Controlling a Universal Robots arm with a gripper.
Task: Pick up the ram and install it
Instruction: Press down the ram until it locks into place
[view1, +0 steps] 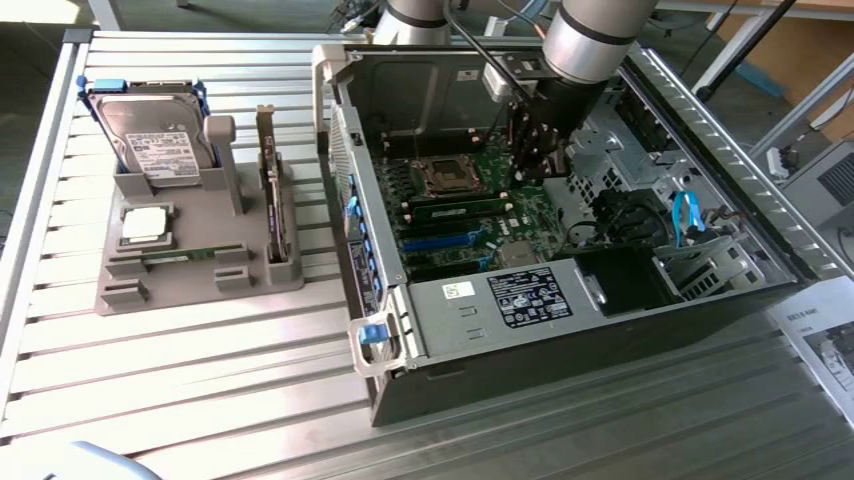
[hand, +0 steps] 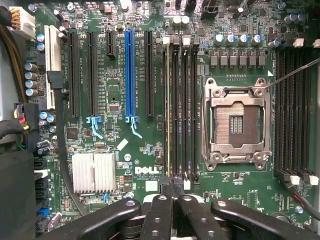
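Open computer case on slatted table. Arm reaches down inside, over the motherboard. Gripper fingers pressed together, nothing seen pinched between them. Ram stands edge-on in the memory slot farthest from the processor socket. Fingertips sit right at one end of the ram; contact unclear. Hard drive in grey holder, well apart from the case.
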